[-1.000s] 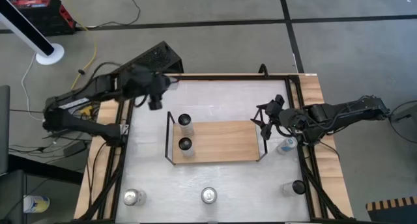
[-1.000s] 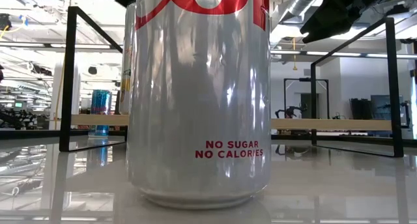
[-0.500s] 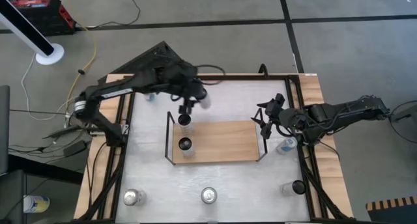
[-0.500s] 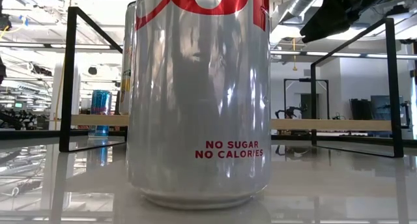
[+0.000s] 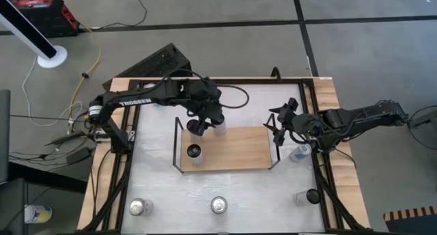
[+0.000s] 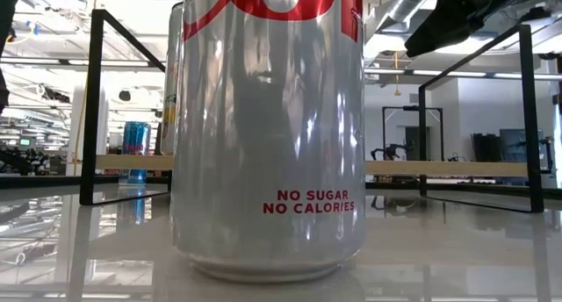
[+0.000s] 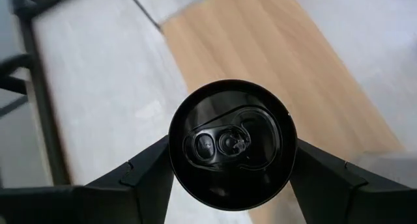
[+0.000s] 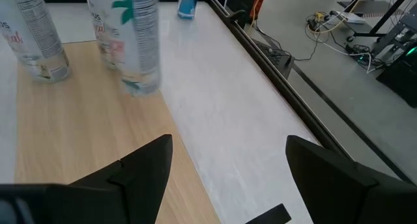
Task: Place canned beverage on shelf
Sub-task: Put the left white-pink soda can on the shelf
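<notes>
Now, left gripper (image 7: 231, 160): clamped on a can (image 7: 232, 144) — fingers (image 7: 148, 175) pressed to both its sides, the black top facing the wrist camera.
Can's place: held above the shelf (image 5: 239, 147), at its far edge, just right of the can in the far left corner.
Shelf: light wood board in a black wire frame; two other cans stand on its left part.
Right gripper (image 5: 276, 126): jaws wide apart, holding nothing — hovering at the shelf's right end rail.
Table (image 5: 239, 194): three more cans stand along its near edge.
</notes>
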`<state>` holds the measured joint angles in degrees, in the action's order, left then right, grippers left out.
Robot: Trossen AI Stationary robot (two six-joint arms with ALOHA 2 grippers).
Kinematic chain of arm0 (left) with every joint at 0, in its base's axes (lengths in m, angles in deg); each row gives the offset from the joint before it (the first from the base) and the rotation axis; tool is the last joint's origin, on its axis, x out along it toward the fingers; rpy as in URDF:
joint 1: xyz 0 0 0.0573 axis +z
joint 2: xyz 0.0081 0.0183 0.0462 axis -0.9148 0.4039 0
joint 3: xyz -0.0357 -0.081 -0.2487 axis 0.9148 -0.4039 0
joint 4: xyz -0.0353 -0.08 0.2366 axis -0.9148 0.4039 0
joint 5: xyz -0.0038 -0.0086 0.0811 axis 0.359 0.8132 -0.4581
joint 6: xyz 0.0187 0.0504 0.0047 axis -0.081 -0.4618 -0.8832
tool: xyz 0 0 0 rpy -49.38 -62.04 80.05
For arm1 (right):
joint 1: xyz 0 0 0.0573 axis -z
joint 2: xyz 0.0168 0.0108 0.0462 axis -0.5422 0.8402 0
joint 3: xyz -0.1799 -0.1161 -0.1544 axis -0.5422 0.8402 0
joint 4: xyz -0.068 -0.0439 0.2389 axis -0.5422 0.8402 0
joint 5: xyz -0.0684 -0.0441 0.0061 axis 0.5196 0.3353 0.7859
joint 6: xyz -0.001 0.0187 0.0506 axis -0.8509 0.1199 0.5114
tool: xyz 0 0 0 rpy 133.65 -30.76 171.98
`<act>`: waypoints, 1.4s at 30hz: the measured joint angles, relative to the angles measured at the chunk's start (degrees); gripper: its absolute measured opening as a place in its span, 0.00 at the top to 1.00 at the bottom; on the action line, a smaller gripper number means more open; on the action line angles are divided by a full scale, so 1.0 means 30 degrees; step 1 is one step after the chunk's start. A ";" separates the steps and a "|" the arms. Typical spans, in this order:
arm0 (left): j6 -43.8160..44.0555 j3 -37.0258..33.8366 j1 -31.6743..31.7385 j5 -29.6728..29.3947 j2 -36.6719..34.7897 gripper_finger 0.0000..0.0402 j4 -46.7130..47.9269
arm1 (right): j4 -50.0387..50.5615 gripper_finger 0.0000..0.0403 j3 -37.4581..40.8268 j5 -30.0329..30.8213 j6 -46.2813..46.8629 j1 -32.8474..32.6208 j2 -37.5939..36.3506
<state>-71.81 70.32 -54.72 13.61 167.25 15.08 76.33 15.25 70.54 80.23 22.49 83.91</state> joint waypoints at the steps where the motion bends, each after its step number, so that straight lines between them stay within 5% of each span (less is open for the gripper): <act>1: 0.0001 0.0000 0.0006 0.0160 0.0000 0.40 0.0224 | -0.0045 0.19 0.0000 0.0000 0.0000 0.0000 -0.0007; 42: 0.0839 -0.0678 -0.0430 -0.0162 0.0903 0.40 -0.0173 | -0.0707 0.19 0.0000 -0.0080 -0.0036 0.0000 -0.0005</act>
<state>-69.30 68.29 -56.01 13.12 169.96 14.56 74.21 15.25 70.30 80.12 22.49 83.90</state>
